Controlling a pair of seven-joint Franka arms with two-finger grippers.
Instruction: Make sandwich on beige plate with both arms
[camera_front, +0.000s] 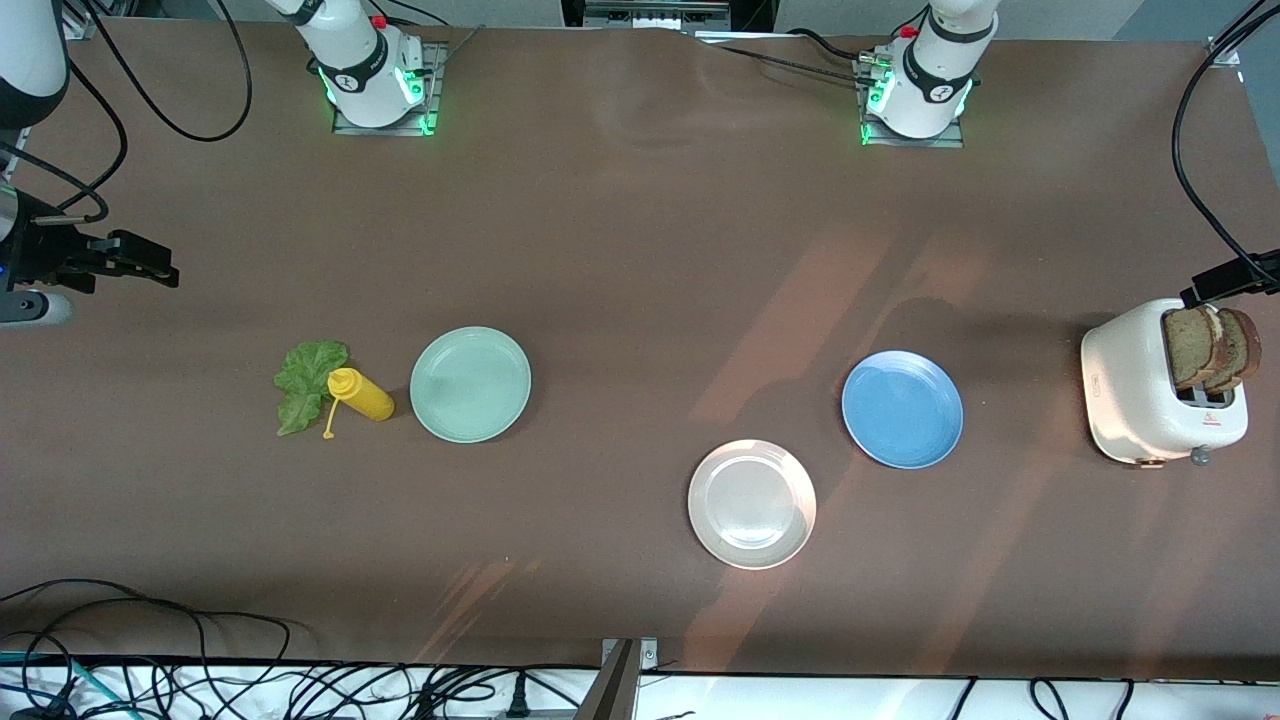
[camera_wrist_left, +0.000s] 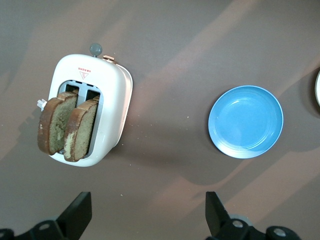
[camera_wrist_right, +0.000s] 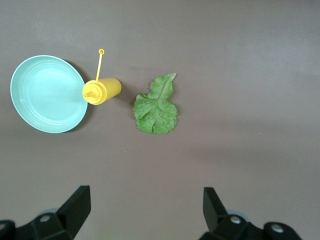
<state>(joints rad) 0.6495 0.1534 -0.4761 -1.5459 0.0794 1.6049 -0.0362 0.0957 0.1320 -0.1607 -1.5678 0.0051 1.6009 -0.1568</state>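
Two bread slices (camera_front: 1213, 348) stand in the toaster (camera_front: 1140, 395) at the left arm's end; the lettuce leaf (camera_front: 306, 382) lies beside the squeeze bottle (camera_front: 361, 394) at the right arm's end, three plates (camera_front: 752, 504) between

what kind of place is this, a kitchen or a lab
Most likely a robotics lab set up as a mock kitchen: two arm bases bolted to a brown table, loose cables along its edge, and a toaster with bread plus three plates as props.
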